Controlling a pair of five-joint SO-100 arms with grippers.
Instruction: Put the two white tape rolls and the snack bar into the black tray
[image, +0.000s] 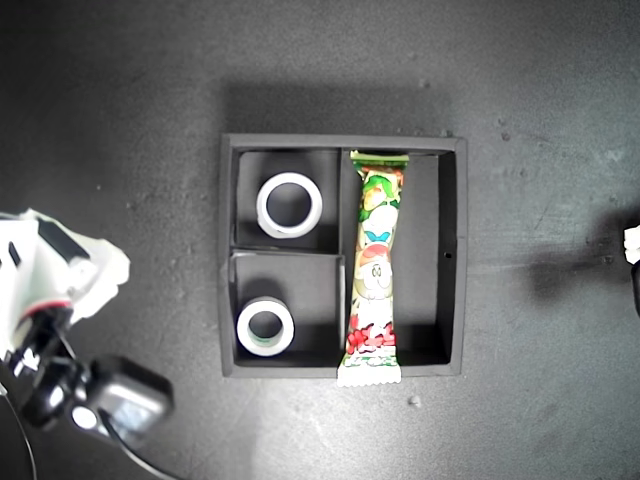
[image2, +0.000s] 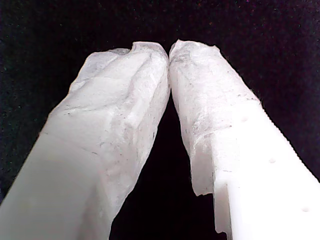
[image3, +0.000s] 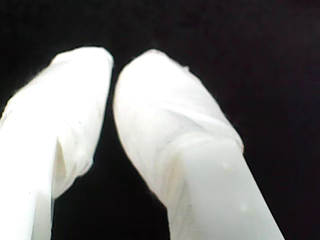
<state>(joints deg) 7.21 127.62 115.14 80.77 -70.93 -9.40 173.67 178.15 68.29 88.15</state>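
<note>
The black tray (image: 330, 142) sits in the middle of the exterior view. The wider white tape roll (image: 289, 204) lies flat in one small compartment, and the smaller greenish roll (image: 265, 328) in the other. The snack bar (image: 375, 265) fills the long compartment lengthwise, and its crimped end overhangs the tray wall toward the exterior view's bottom. My first gripper (image2: 169, 50) is shut, its tips touching over dark surface with nothing between them. My second gripper (image3: 113, 65) is also shut and empty. Neither wrist view shows the tray.
An arm with white padding (image: 60, 290) and a black camera module (image: 125, 395) sits at the exterior view's lower left. A sliver of another arm (image: 632, 250) shows at the exterior view's right edge. Which arm is which cannot be told. Dark matte table surrounds the tray.
</note>
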